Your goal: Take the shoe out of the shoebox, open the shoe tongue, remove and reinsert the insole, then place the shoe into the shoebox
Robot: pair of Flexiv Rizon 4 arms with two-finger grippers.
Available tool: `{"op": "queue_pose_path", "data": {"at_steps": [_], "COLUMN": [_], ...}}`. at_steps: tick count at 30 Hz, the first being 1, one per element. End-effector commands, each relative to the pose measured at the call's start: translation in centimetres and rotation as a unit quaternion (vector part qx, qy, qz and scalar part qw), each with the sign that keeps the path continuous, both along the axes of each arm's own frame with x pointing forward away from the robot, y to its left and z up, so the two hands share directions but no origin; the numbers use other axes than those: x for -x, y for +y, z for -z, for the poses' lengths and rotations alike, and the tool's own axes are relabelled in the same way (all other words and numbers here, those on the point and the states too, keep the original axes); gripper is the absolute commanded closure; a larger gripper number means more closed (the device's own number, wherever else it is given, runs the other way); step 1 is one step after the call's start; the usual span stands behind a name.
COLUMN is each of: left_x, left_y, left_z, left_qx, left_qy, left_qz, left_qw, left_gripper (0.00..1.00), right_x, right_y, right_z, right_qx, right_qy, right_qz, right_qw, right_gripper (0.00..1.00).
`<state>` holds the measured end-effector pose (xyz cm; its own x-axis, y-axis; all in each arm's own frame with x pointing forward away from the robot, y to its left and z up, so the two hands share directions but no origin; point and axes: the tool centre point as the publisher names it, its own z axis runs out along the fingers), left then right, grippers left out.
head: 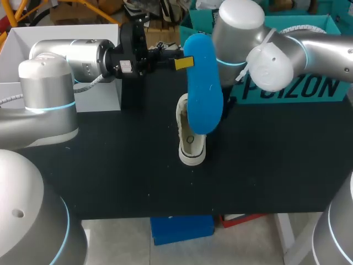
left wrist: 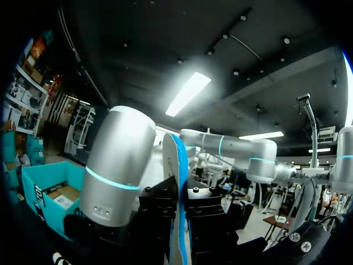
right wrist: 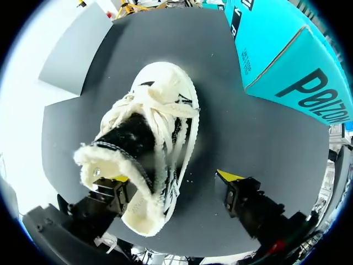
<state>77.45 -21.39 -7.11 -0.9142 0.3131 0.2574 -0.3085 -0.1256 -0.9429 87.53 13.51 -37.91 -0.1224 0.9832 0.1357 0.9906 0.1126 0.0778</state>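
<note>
Hovering over the white shoe [head: 192, 138] on the black tabletop [head: 110, 165] with right fingers [right wrist: 242, 196] spread wide — gripping nothing, one just beside the heel — and, farther back, pinching the blue insole [head: 204, 88] up on end between tight-closed left fingers [head: 183, 62], near the teal shoebox [head: 309, 88].

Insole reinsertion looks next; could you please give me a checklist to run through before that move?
1. Insole clamped in left hand: ok.
2. Shoe standing on its sole on the table: ok.
3. Right hand gripping shoe: not ok; open, one finger at the fleecy collar, the other apart.
4. Shoe mouth unobstructed: cannot tell; laces cross it.
5. Insole over shoe: ok in head view; the gap between them, cannot tell.
</note>
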Motion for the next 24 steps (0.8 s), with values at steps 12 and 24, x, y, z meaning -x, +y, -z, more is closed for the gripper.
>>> {"op": "queue_pose_path", "data": {"at_steps": [12,24], "left_x": [0.1,0.1], "left_y": [-0.1,-0.1], "left_z": [0.1,0.1], "left_qx": [0.000,0.000], "left_qy": [-0.001,-0.001], "left_qz": [-0.001,-0.001], "left_qw": [1.000,1.000], "left_gripper": [1.00,1.00], "right_x": [0.8,0.7], "right_y": [-3.7,-3.6], "right_z": [-5.0,-8.2], "right_qx": [-0.135,-0.287], "right_qy": [0.003,-0.022], "right_qz": [-0.033,-0.033], "right_qw": [0.990,0.957], "right_gripper": [0.00,0.00]}}
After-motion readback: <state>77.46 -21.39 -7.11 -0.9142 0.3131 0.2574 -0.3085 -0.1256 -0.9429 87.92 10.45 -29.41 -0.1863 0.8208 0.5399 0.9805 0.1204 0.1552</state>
